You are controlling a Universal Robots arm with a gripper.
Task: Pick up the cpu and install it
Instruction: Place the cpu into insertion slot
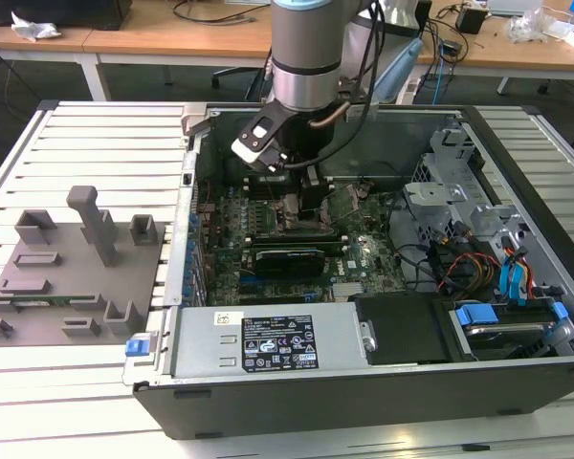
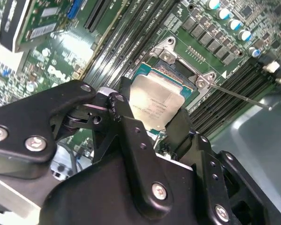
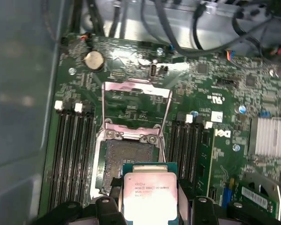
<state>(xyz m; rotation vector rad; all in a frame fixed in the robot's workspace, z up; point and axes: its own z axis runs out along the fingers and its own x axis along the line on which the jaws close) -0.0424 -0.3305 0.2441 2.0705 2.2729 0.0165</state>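
Note:
The cpu (image 2: 155, 104), a flat square chip with a silver top and a thin green rim, sits between my gripper's two black fingers (image 2: 125, 123). My gripper (image 2: 154, 124) is shut on the chip's opposite edges. In the first wrist view the cpu (image 3: 149, 193) hangs just above the dark open socket (image 3: 126, 161), shifted off toward one side of it and covering part of it. The socket's metal load frame (image 3: 136, 101) stands flipped open behind it. In the exterior view my gripper (image 1: 304, 199) reaches down into the open computer case over the green motherboard (image 1: 268, 215).
Memory slots (image 3: 74, 150) flank the socket on both sides. A coin cell (image 3: 94, 59) and a finned heatsink (image 3: 271, 136) sit on the board. A black card (image 1: 287, 258), a power supply (image 1: 268, 344) and cables (image 1: 464, 268) crowd the case. A grey tray (image 1: 72, 287) of blocks lies to the exterior view's left.

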